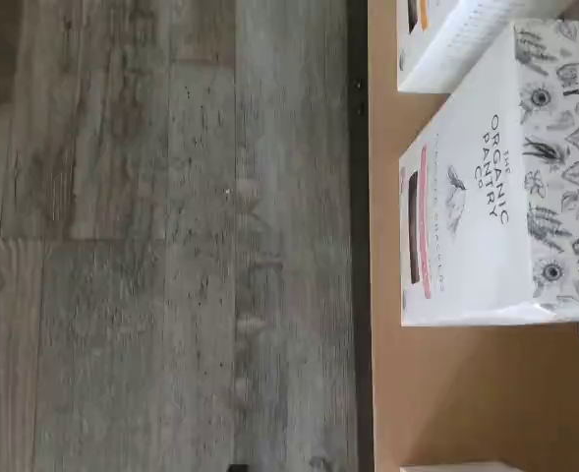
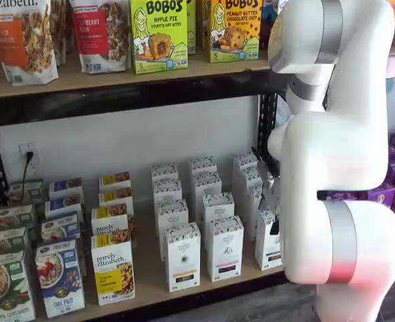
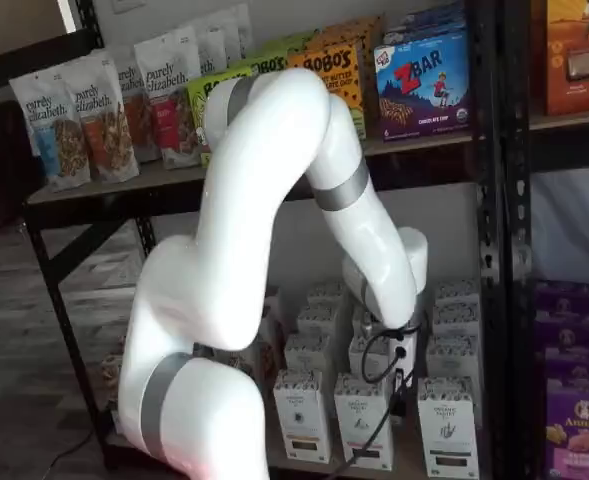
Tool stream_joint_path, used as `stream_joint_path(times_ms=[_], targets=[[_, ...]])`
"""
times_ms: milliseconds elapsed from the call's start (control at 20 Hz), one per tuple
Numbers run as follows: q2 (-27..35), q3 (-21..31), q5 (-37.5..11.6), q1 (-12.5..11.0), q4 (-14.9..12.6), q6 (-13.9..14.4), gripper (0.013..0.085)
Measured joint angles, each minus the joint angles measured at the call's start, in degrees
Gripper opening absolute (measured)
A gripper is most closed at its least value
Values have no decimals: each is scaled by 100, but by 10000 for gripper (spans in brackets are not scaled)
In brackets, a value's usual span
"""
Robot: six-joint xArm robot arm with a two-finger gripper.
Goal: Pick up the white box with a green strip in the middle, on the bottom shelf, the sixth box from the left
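One gripper (image 3: 404, 385) shows in a shelf view, hanging low at the shelf front with a cable looped beside it. Its black fingers appear side-on, so whether they are parted or closed cannot be told; no carton is in them. Judged target: the white box (image 3: 446, 425), which stands upright, long axis vertical, in the front row of the bottom shelf (image 2: 150, 285), just beside and below the fingers. Strip colour is unreadable there. The wrist view shows a pink-strip carton (image 1: 486, 187).
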Motion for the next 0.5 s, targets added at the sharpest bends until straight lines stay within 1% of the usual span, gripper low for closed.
stream_joint_path(times_ms=[100, 150, 250, 350, 500], targets=[[122, -250, 247, -10, -401, 387, 850], [201, -377, 300, 12, -464, 474, 850], [287, -507, 324, 45, -501, 546, 850], [366, -594, 267, 86, -479, 564, 850], [502, -684, 43, 145, -281, 423, 850]])
